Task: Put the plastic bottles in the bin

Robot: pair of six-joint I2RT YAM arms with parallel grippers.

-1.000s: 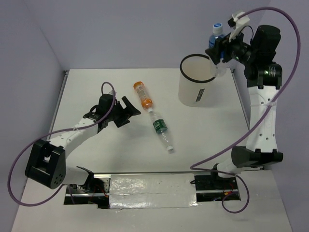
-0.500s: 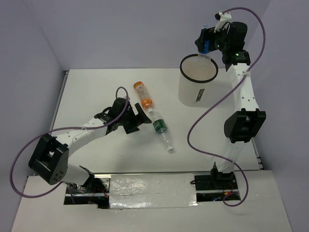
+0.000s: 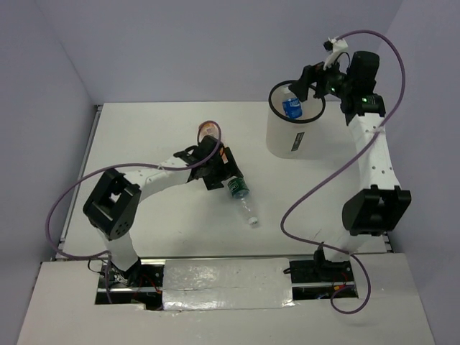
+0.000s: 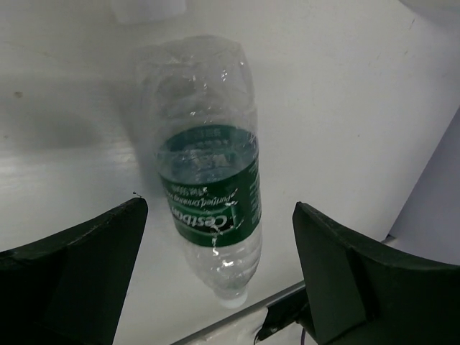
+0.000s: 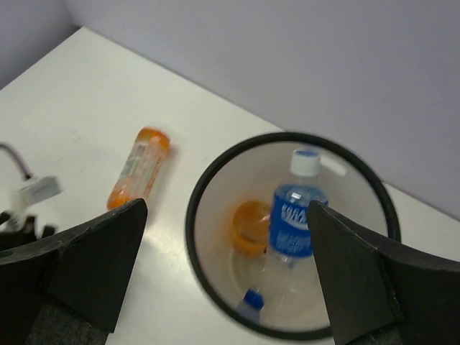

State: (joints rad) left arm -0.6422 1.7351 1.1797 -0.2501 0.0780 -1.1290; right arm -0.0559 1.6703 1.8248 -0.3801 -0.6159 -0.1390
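Mid-worktop, my left gripper [image 4: 219,207] gapes empty astride the probably light, crushable green-label bottle [image 4: 208,165]; I'd pinch mid-label. Right gripper [image 5: 226,208] gapes empty.

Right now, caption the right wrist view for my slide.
Open right gripper over the bin, which holds a blue-labelled bottle and an orange bottle; another orange bottle lies outside on the table.
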